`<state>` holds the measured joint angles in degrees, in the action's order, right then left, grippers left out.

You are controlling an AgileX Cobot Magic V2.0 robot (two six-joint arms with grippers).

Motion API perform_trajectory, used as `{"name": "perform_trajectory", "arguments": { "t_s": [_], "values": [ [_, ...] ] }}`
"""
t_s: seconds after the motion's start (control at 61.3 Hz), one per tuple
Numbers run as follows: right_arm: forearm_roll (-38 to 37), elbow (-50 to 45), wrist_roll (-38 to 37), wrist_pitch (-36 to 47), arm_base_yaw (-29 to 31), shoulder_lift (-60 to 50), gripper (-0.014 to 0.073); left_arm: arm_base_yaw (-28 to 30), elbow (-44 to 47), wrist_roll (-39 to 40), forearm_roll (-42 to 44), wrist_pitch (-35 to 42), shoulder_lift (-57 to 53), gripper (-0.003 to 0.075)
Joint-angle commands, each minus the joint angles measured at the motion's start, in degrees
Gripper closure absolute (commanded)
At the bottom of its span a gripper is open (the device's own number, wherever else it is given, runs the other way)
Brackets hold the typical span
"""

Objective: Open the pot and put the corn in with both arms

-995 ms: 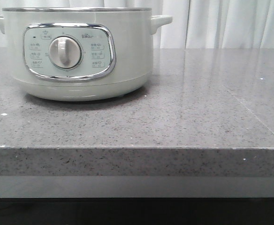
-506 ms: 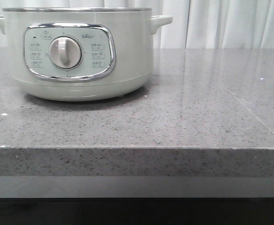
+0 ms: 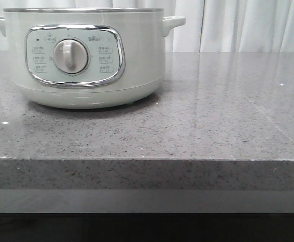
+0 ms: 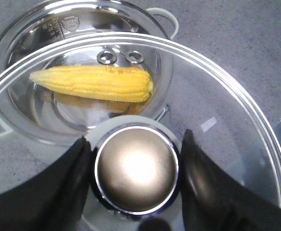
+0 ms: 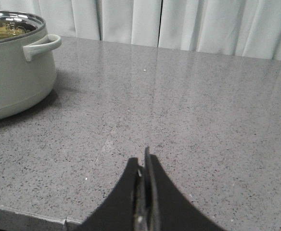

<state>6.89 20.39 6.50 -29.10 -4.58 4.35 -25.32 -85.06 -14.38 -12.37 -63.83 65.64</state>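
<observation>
The pale grey-green pot (image 3: pixel 86 65) stands at the back left of the counter, its rim just below the top edge of the front view. In the left wrist view the pot (image 4: pixel 58 24) is open and the yellow corn (image 4: pixel 92 83) lies on its steel bottom. A glass lid (image 4: pixel 217 110) hangs above the pot, shifted partly off it. My left gripper (image 4: pixel 135 166) is shut on the lid's chrome knob (image 4: pixel 136 144), one black finger on each side. My right gripper (image 5: pixel 144 163) is shut on nothing, low over the counter to the right of the pot (image 5: pixel 10 72).
The grey speckled counter (image 3: pixel 212 111) runs to the right of the pot. Its front edge (image 3: pixel 147 159) is near the camera. White curtains (image 3: pixel 237 25) hang behind it.
The pot sits a hair further right in the front view. Nothing else differs.
</observation>
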Motion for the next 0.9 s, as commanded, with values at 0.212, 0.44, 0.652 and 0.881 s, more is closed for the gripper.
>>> {"name": "perform_trajectory", "arguments": {
  "t_s": [0.212, 0.44, 0.652, 0.881],
  "values": [
    [0.4, 1.3, 0.1, 4.8, 0.3, 0.6, 0.0653, -0.4, -22.9, -0.3, -1.3, 1.6, 20.5, 0.0634],
    [0.4, 1.3, 0.1, 4.8, 0.3, 0.6, 0.0653, 0.4, -28.6, -0.3, -1.1, 2.0, 28.1, 0.0634],
    [0.4, 1.3, 0.1, 4.8, 0.3, 0.6, 0.0653, 3.4, -28.9, -0.2, -2.9, 4.2, 30.9, 0.0634],
    [0.4, 1.3, 0.1, 4.8, 0.3, 0.6, 0.0653, 4.3, -28.8, -0.2, -3.5, 4.8, 31.9, 0.0634]
  ]
}}
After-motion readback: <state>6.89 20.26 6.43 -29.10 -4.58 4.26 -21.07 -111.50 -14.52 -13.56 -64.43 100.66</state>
